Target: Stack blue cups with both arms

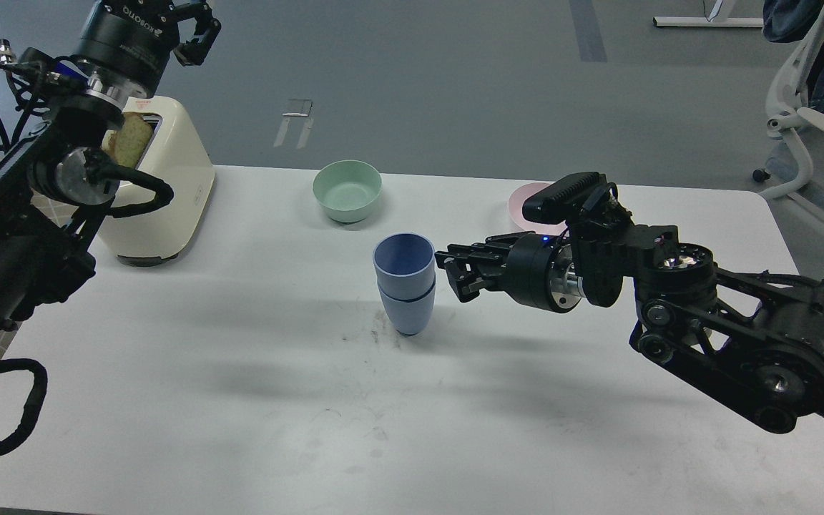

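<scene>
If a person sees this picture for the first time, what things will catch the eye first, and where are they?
At the table's centre, the two blue cups stand nested, one inside the other. The right pincer sits just beside them, fingers apart and holding nothing. The left pincer is raised at the upper left, above a cream toaster with bread in its slot.

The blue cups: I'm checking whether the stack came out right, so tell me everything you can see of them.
The blue cups are two matte periwinkle tumblers that look like plastic, without handles, one nested inside the other. The upper cup's rim sits above the lower one's, with a dark seam between them. The inside looks darker blue. The stack stands upright, leaning slightly, near the middle of the white table. The right gripper is just beside it, open and apparently not touching. Only the table touches the stack.
</scene>
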